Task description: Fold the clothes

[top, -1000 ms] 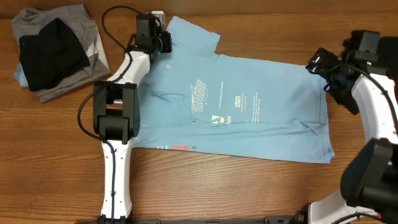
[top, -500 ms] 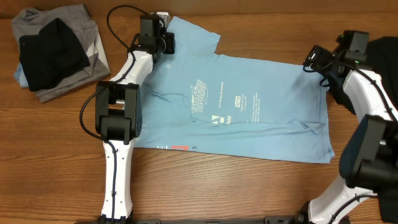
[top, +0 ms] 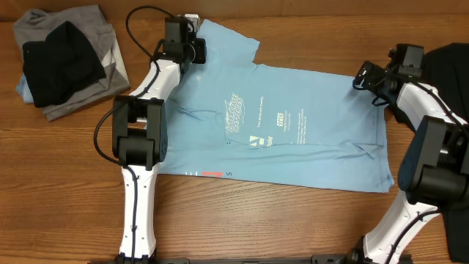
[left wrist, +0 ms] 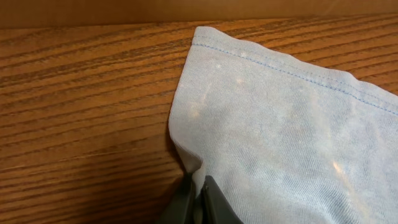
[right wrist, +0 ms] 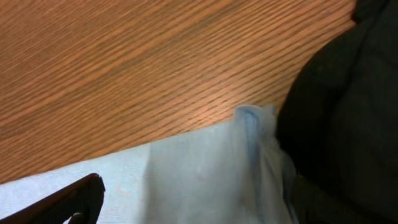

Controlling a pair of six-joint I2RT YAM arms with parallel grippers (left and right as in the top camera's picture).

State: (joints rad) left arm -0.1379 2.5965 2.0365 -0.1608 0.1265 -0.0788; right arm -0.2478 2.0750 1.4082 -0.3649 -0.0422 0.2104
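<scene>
One light blue printed cotton T-shirt [top: 293, 125]. Left of it, one folded grey shirt [top: 88, 22] and one folded black shirt [top: 62, 62]. Right of it, one loose black shirt [top: 456, 64].

White links [top: 136, 214], black joints [top: 136, 135]
</scene>
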